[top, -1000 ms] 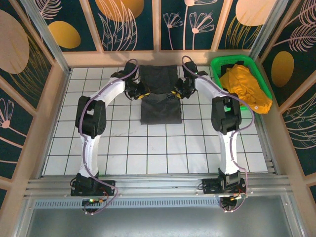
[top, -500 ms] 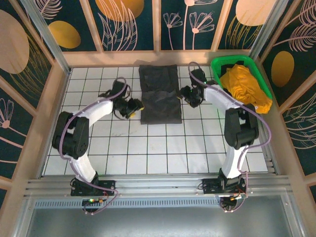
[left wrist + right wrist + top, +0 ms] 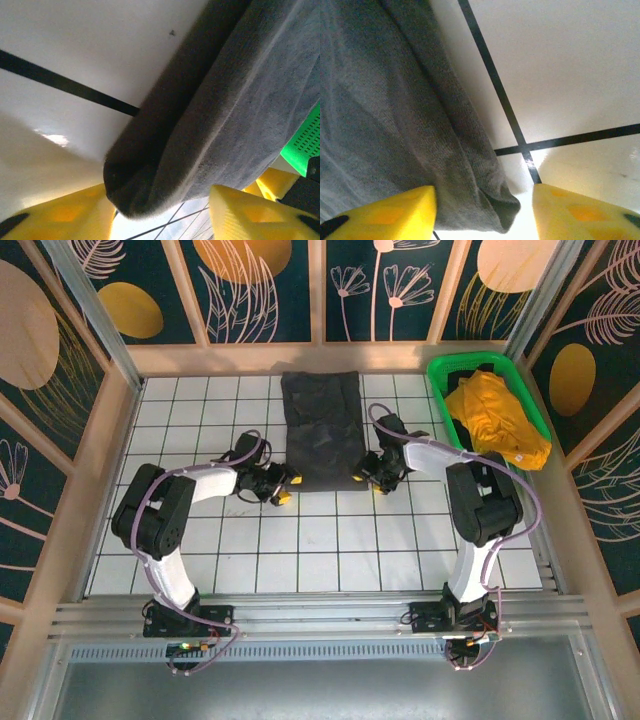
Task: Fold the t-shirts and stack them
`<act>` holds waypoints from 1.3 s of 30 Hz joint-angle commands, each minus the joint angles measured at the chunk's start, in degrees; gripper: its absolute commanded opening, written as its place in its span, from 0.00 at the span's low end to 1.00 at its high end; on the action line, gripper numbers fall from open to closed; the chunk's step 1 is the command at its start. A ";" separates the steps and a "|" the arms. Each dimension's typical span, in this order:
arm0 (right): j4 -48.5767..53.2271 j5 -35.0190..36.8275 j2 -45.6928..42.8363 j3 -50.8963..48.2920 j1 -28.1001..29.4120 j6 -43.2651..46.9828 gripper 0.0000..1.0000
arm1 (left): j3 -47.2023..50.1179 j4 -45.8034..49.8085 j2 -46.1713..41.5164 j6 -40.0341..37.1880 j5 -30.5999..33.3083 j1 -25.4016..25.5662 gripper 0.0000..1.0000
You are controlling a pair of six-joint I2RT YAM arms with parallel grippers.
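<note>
Tiles first: the white tiled table point(image 3: 300, 550) with its black grid lines is open across the whole near half, from the arm bases up to the grippers. There's more free tile on both sides of the cloth too.

Left gripper point(image 3: 279, 485) sits low at the near-left corner of the plain charcoal-grey, almost black cloth t-shirt point(image 3: 322, 425). Its yellow fingers point(image 3: 65, 215) stand roughly half apart with that corner lying between them, not pinched as far as I can see. Right gripper point(image 3: 374, 478) mirrors it at the near-right corner, also about half apart. One of its yellow fingers point(image 3: 385, 210) touches the cloth, and the other is off it with bare tile showing in the gap.

The dark shirt is folded into a tall, neat rectangle. It's a few layers thick at the corners and lies flat on the tiles, with its far edge right up by the wooden back rail point(image 3: 200, 358).

Far right corner: a green plastic mesh basket point(image 3: 468, 358) holds the crumpled orange-yellow cloth t-shirt point(image 3: 495, 415), which spills over the basket's near-right rim.
</note>
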State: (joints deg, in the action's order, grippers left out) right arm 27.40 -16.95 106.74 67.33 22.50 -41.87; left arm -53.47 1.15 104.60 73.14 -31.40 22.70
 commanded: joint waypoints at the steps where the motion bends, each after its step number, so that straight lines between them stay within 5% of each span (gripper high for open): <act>1: -2.12 -2.84 1.78 -0.71 0.09 -2.67 0.47 | -1.70 -1.76 1.90 2.07 -1.02 0.33 0.45; 5: -3.26 -4.04 2.76 -0.71 -0.02 -5.26 0.28 | -4.10 0.65 2.51 0.41 0.91 0.33 0.33; 9: -3.15 -1.74 1.16 -0.52 -0.35 -7.70 0.00 | -5.38 2.31 2.25 -1.11 2.95 0.33 0.09; 11: -2.65 -0.70 -0.66 -0.67 -0.63 -8.02 0.00 | -6.17 4.61 1.17 -3.01 4.41 0.35 0.00; 23: 6.58 -10.98 -12.19 -6.60 1.09 -3.54 0.00 | -0.21 17.27 -14.09 -13.13 0.08 0.36 0.00; 31: 11.23 -14.71 -20.77 -2.67 1.74 -11.71 0.00 | -9.94 30.99 -23.62 -15.14 5.65 0.33 0.00; 39: 8.67 -14.83 -13.46 11.74 -0.72 -17.20 0.00 | -18.22 23.62 -19.04 -9.00 6.50 -3.00 0.00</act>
State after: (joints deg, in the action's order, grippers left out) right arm 37.12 -31.14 89.14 73.43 22.81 -55.96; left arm -69.25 28.32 82.72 60.80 -26.13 21.15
